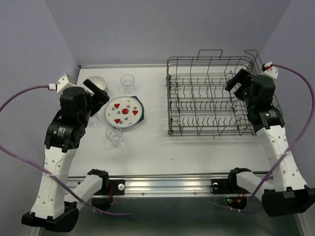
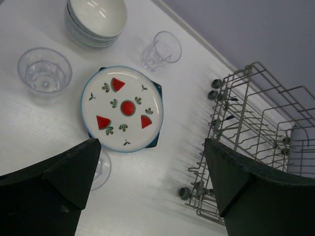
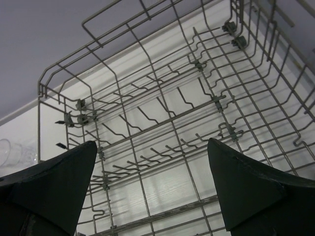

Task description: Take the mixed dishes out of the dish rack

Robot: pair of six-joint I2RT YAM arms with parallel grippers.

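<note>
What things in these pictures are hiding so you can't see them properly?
Teal plate: left wrist view, the strawberry plate covers all but its corners.
Bowl stack: left wrist view, cut off by the top edge; count unclear.
One tumbler: left wrist view, half behind a finger of the left tool.
Another tumbler: right wrist view, cut off by the left edge.

A white surface (image 1: 197, 147) is lying under soft, even light, showing a faint grain. Pale lavender walls (image 1: 147, 29) are closing it in at the left, back and right. A silver metal rail (image 1: 167, 183) is running along its near edge.
</note>
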